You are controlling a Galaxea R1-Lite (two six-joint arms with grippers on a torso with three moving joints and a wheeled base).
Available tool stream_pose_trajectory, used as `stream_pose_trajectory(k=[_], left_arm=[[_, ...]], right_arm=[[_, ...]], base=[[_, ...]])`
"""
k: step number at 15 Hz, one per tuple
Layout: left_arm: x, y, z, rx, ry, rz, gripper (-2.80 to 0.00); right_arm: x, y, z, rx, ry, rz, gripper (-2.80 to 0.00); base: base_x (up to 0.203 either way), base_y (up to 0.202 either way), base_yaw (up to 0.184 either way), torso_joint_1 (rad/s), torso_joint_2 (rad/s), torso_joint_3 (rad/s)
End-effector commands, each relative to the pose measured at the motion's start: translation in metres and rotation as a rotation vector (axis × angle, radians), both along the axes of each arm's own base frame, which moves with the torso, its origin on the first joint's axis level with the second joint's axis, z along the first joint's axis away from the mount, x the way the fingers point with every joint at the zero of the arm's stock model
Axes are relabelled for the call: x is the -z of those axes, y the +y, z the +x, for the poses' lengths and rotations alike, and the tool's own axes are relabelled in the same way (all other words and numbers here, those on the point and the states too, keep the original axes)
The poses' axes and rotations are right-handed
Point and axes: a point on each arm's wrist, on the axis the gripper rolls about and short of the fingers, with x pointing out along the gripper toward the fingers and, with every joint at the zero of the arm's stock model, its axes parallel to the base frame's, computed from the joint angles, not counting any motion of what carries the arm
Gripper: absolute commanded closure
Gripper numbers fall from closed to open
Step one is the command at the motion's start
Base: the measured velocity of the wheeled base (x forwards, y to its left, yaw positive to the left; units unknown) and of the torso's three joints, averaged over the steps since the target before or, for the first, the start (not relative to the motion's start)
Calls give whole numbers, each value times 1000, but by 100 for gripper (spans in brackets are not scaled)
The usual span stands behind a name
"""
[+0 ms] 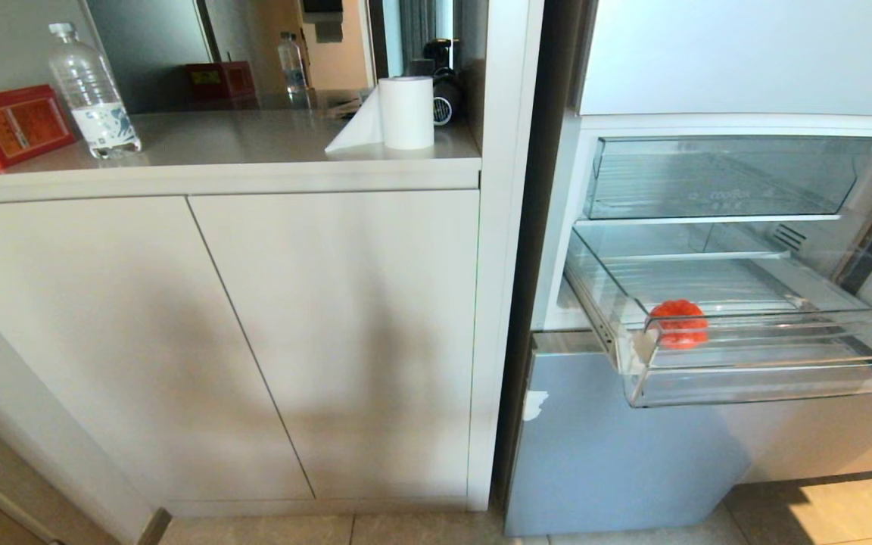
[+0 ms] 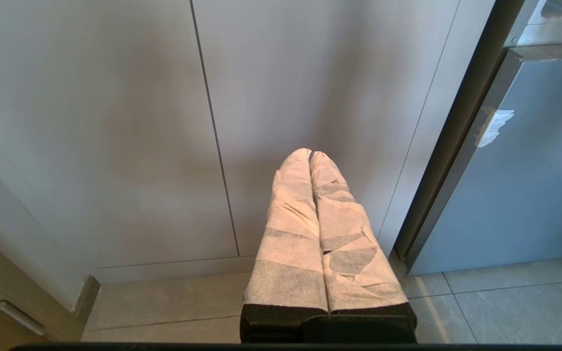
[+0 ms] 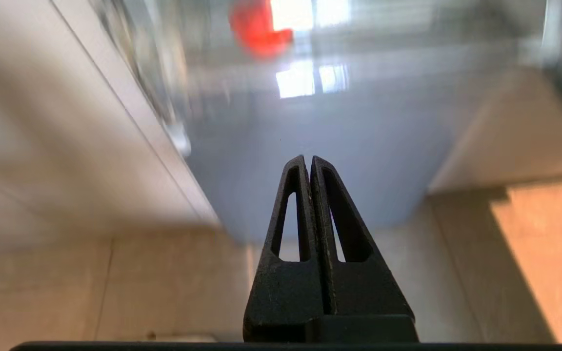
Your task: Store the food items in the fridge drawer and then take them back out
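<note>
One red food item [image 1: 678, 323] lies in the pulled-out fridge drawer [image 1: 754, 378], near its front left corner; the right wrist view catches that red fruit [image 3: 259, 29] from below, blurred. Neither arm shows in the head view. My right gripper [image 3: 308, 158] is shut with nothing between its black fingers, low down, pointing at the pale blue lower fridge door [image 3: 320, 146] under the drawer. My left gripper [image 2: 310, 153], its fingers wrapped in white cloth, is shut and empty, parked low in front of the cabinet doors [image 2: 203, 131].
Above the drawer sits a clear bin [image 1: 724, 178] with faint lettering. To the left, a counter [image 1: 254, 147] holds a paper towel roll [image 1: 406, 112], a water bottle [image 1: 91, 91] and a red box [image 1: 8, 125]. Tiled floor [image 2: 505, 307] lies below.
</note>
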Motion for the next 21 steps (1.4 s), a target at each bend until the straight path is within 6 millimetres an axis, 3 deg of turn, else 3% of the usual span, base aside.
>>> stream_pose_trajectory(k=[1, 5, 7, 10, 14, 21], left_arm=[[0, 0, 0, -1, 1, 0, 0], [0, 0, 0, -1, 1, 0, 0], [0, 0, 0, -1, 1, 0, 0], [0, 0, 0, -1, 1, 0, 0], [0, 0, 0, -1, 1, 0, 0], [0, 0, 0, -1, 1, 0, 0]], right_arm=[[30, 2, -32, 10, -54, -3, 0], [72, 6, -62, -25, -78, -73, 0], [85, 6, -63, -23, -16, -110, 0], [86, 6, -68, -120, -74, -118, 0], [94, 5, -87, -88, -248, -126, 0], [96, 4, -86, -49, -225, -95, 0]], base=[[0, 0, 0, 0, 0, 0], [0, 0, 0, 0, 0, 0], [0, 0, 0, 0, 0, 0], [0, 0, 0, 0, 0, 0], [0, 0, 0, 0, 0, 0], [0, 0, 0, 0, 0, 0]])
